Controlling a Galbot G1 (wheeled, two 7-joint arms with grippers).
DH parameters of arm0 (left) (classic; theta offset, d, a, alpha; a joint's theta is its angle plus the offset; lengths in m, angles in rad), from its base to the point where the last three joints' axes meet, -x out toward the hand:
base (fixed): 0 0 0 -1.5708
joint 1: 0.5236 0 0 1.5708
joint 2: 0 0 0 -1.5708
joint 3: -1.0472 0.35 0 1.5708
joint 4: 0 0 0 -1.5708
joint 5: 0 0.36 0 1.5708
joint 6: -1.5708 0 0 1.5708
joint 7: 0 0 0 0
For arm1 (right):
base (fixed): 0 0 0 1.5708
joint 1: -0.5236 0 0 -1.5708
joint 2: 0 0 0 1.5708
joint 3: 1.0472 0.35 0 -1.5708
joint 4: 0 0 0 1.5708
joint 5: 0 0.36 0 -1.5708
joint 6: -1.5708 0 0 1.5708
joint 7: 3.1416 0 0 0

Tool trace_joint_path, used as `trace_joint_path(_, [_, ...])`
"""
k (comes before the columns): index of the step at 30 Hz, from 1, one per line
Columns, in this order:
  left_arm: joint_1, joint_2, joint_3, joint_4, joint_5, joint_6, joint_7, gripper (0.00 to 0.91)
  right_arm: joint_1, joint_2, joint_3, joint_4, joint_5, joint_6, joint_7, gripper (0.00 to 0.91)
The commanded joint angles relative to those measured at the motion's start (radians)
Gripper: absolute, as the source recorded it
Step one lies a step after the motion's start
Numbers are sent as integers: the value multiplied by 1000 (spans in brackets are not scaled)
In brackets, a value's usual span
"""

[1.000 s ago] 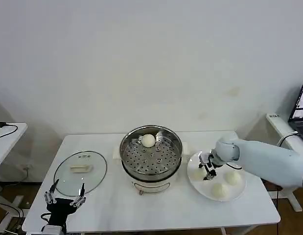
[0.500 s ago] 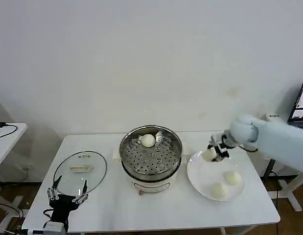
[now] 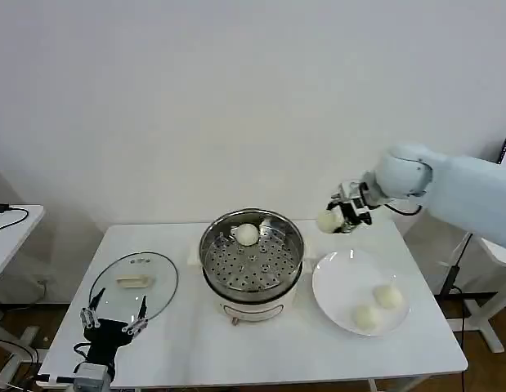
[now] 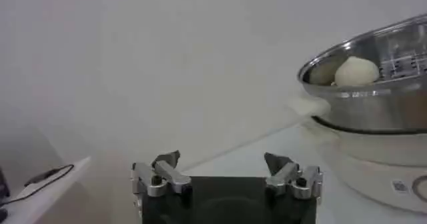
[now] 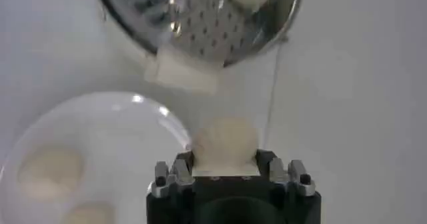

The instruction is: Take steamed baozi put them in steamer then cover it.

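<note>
The shiny steamer point(image 3: 252, 260) stands mid-table with one baozi point(image 3: 248, 234) on its perforated tray, also seen as a baozi point(image 4: 355, 71) in the steamer point(image 4: 373, 99). My right gripper point(image 3: 338, 216) hangs in the air right of the steamer, above the table's back edge, shut on another baozi point(image 3: 329, 220). In the right wrist view that baozi point(image 5: 224, 141) sits between the fingers, with the steamer point(image 5: 200, 19) beyond. Two baozi point(image 3: 388, 296) point(image 3: 367, 317) lie on the white plate point(image 3: 342, 286). My left gripper point(image 3: 114, 325) is open near the table's front left.
A glass lid point(image 3: 134, 286) lies flat on the table's left side, just behind the left gripper. A small side table point(image 3: 7, 224) with a cable stands at far left. The white wall is close behind the table.
My right gripper has lifted a baozi off the plate and carried it up and toward the steamer. The left gripper has shifted slightly toward the lid.
</note>
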Motion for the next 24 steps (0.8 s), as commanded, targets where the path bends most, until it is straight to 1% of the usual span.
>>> trace_joint_path(1, [-8, 2, -7, -1, -1, 2, 0, 907, 4, 243, -1, -20, 178, -64, 43, 635])
trace_joint_path(2, [-8, 3, -10, -1, -3, 2, 0, 907, -13, 278, 1, -34, 201, -85, 62, 635])
trace_joint_path(3, [-9, 4, -12, -1, -5, 3, 0, 907, -22, 304, 0, -43, 218, -107, 70, 635])
trace_joint_path(4, [-11, 5, -16, 0, -7, 4, 0, 907, -29, 316, -2, -45, 229, -120, 77, 635])
trace_joint_path(5, [-12, 6, -19, 0, -9, 5, 0, 907, -39, 345, -7, -48, 255, -153, 93, 635])
trace_joint_path(7, [-14, 7, -25, 0, -13, 6, 0, 907, -52, 371, -14, -53, 273, -181, 100, 635])
trace_joint_path(9, [-14, 6, -31, -2, -15, 6, 0, 907, -68, 415, -14, -72, 299, -208, 116, 635])
trace_joint_path(15, [-22, 4, -35, -3, -17, 5, 0, 907, -108, 485, -12, -122, 354, -282, 134, 635])
trace_joint_path(16, [-24, 4, -35, -3, -17, 5, 0, 907, -118, 493, -11, -128, 360, -295, 131, 635])
trace_joint_path(18, [-26, 1, -33, -8, -17, 6, 0, 907, -127, 499, -10, -136, 352, -309, 129, 635])
trace_joint_path(19, [-27, 0, -33, -10, -17, 6, 0, 907, -137, 510, -11, -152, 330, -318, 123, 635])
trace_joint_path(24, [-24, -3, -32, -16, -17, 5, 0, 907, -164, 532, -11, -212, 288, -318, 115, 635])
